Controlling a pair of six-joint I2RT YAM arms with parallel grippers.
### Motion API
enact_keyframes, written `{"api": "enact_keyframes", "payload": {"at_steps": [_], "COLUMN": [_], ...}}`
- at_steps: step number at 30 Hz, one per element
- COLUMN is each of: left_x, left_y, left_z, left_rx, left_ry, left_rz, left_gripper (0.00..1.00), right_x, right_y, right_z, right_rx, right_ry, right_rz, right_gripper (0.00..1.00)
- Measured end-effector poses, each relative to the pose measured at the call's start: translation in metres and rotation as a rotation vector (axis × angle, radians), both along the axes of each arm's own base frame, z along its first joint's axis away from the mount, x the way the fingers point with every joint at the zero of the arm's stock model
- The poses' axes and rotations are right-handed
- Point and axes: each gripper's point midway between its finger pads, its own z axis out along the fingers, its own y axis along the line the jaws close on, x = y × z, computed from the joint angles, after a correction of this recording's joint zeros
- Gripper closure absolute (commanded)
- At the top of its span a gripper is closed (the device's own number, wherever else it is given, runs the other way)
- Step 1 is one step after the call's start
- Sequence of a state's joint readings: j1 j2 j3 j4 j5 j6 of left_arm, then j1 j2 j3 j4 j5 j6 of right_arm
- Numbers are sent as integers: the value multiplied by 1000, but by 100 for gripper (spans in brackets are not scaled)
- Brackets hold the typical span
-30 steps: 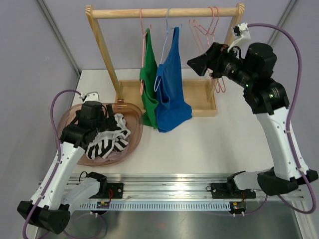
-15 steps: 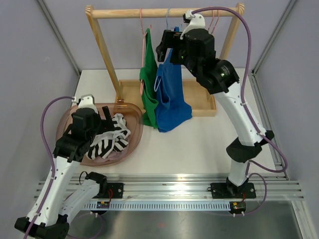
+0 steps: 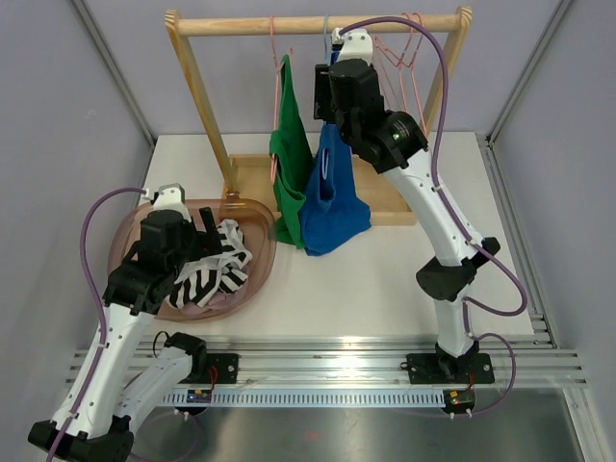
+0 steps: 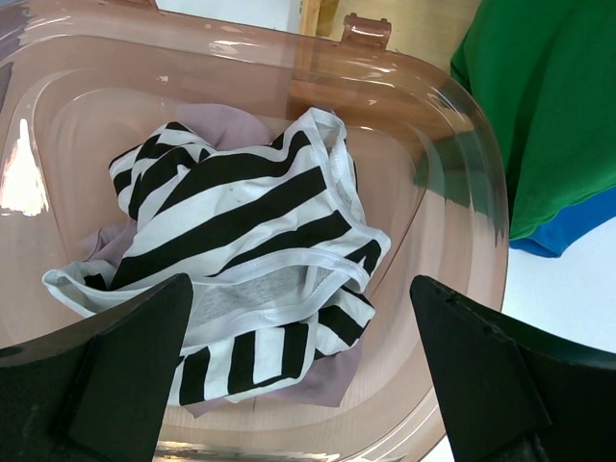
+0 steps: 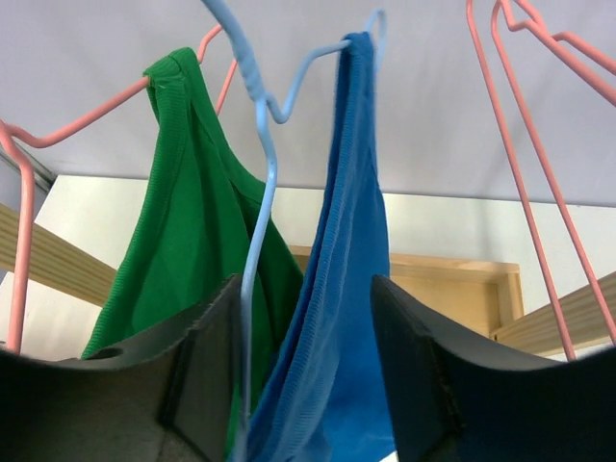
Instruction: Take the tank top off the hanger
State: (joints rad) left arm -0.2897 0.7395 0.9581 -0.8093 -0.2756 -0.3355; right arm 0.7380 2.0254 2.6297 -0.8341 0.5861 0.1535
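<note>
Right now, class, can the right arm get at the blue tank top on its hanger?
Probably yes: the right gripper straddles a strap of the blue tank top; nothing blocks it.

Raised high, the right end effector (image 5: pixel 303 385) stands parted — the left end effector (image 4: pixel 303 375), low, gapes wide.

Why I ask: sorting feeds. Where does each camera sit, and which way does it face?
Top external: above and behind the arms, looking down on table, wooden rack; left arm and right arm show.
Left wrist: on the left arm, facing down into pink tub with striped garment; left gripper open.
Right wrist: at the rack, facing blue tank top on blue hanger; right gripper straddles it.
Shared: green tank top, in all three.
</note>
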Motion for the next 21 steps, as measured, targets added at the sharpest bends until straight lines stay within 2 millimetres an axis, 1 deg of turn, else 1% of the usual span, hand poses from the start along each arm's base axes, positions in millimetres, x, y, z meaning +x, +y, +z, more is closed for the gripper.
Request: {"api": "enact_keyframes", "payload": {"at_steps": [2, 5, 7, 9, 12, 15, 16, 21], "left_x": [0, 0, 0, -1, -1, -2, -2, -2], "left_y": [-1, -2, -3, -3, -3, -3, -3, -4], "left_z": [0, 0, 0, 0, 1, 1, 1, 1], "left_rx": [-4, -7, -9, -11, -13, -13, -13, -13], "left_ry": [1, 2, 2, 0, -7, -9, -8, -8], "left_rz": [-6, -11, -15, -16, -16, -17, -17, -21], "left_gripper": [1, 1, 1, 1, 1, 1, 1, 1], "right_x": [-1, -2, 1, 6, 15, 16, 16, 14], "right_y": [-3, -6, -10, -15, -25, -24, -23, -22], "right_z": [2, 3, 2, 2, 0, -1, -1, -1], "right_rx": [-8, -12, -1, 21, 39, 46, 50, 43], "right_ry": [-7, -6, 2, 9, 21, 27, 29, 31], "right_rz": [-5, 1, 19, 31, 37, 57, 62, 72], "right_gripper": [46, 51, 62, 75, 82, 97, 100, 100]}}
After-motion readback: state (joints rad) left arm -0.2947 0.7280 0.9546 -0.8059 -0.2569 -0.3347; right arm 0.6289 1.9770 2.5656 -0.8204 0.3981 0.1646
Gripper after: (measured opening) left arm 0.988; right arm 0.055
